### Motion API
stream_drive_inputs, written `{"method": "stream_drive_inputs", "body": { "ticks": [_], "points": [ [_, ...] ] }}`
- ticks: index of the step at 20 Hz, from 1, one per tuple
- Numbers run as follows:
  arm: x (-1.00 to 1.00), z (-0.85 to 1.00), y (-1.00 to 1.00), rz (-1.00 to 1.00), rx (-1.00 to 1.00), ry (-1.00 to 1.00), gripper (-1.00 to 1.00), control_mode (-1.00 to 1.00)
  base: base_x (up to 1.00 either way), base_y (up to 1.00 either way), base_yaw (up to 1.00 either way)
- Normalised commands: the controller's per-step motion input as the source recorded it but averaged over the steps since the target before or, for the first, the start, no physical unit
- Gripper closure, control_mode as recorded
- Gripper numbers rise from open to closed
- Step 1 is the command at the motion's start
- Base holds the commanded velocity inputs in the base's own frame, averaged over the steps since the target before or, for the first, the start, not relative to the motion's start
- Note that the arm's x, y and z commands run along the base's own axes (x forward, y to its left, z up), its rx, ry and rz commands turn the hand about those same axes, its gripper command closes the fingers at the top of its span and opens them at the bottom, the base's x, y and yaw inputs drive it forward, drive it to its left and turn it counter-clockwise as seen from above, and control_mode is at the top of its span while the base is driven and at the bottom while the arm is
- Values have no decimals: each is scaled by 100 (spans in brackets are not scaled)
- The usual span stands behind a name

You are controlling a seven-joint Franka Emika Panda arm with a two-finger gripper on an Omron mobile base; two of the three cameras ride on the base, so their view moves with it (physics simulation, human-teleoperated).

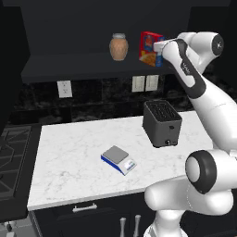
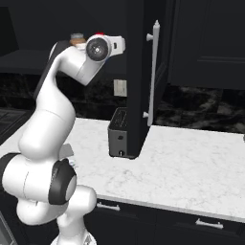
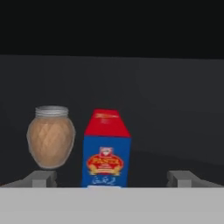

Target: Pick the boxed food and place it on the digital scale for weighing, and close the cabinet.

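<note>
The boxed food, red on top with a blue front, stands upright on the shelf of the open cabinet. In the hand view it rises between my gripper's two spread fingertips, nearer the left one, and neither touches it. The gripper is open and holds nothing. From the left base view the hand sits level with the box, just to its right. The digital scale lies on the white marble counter below, nothing on its grey platform. One cabinet door stands swung out, its silver handle facing me.
A tan jar stands on the shelf just left of the box. A black toaster sits on the counter under the shelf, right of the scale. A stove borders the counter on the left. Drawers run below.
</note>
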Motion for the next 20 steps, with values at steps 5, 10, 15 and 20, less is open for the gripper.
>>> {"method": "stream_drive_inputs", "body": {
  "ticks": [5,10,15,20],
  "points": [
    [27,0,7,0,0,0,-100,-100,0,0,0],
    [40,0,21,0,0,1,-100,-100,0,0,0],
    [36,-3,1,0,1,1,-100,-100,0,0,0],
    [24,-9,4,0,3,0,100,-100,0,0,0]
  ]
}}
